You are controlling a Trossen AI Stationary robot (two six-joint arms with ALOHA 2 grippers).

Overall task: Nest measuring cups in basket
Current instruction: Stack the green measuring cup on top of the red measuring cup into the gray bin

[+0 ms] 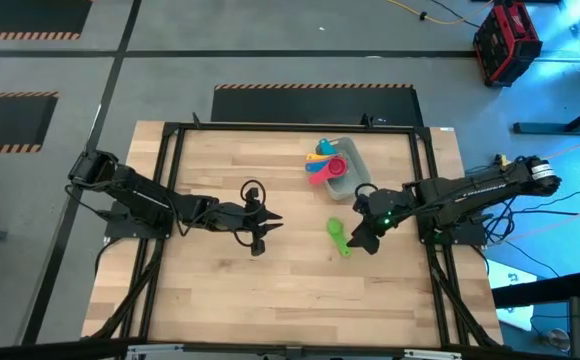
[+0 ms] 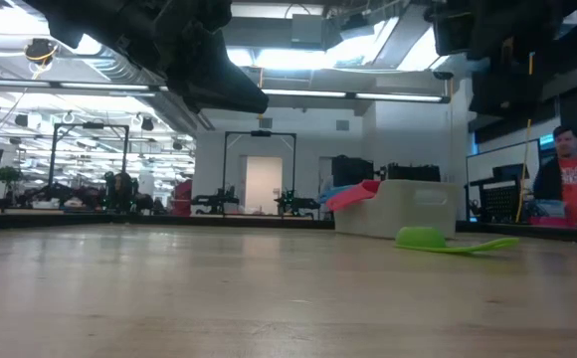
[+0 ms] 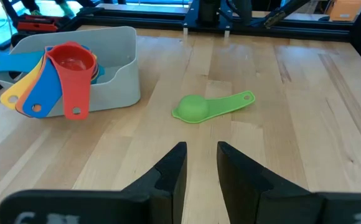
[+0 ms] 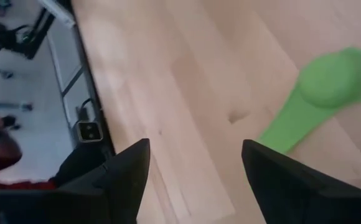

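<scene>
Legible text/labels: none. Measuring cups [image 3: 50,74], basket [image 3: 121,68], table [image 1: 220,290]: no readable markings. Green cup [image 3: 211,107]: handle plain as far as visible. Person's red shirt [image 2: 570,179], low view: poss. a print, too small to read.

The right gripper [image 4: 196,171] hung above the pale wooden worktop [image 4: 187,81], its two dark fingers [image 4: 127,171] spread wide with bare boards between them. A green measuring cup [image 4: 320,93] lay mouth down on the wood beside one finger — not between the two — with its flat handle reaching toward that finger's tip and running out of sight behind it. Past the worktop's edge ran a black frame rail [image 4: 84,71], with grey floor [image 4: 28,81] beyond. Part of a person in red [image 4: 0,165] showed there — blurred.
</scene>
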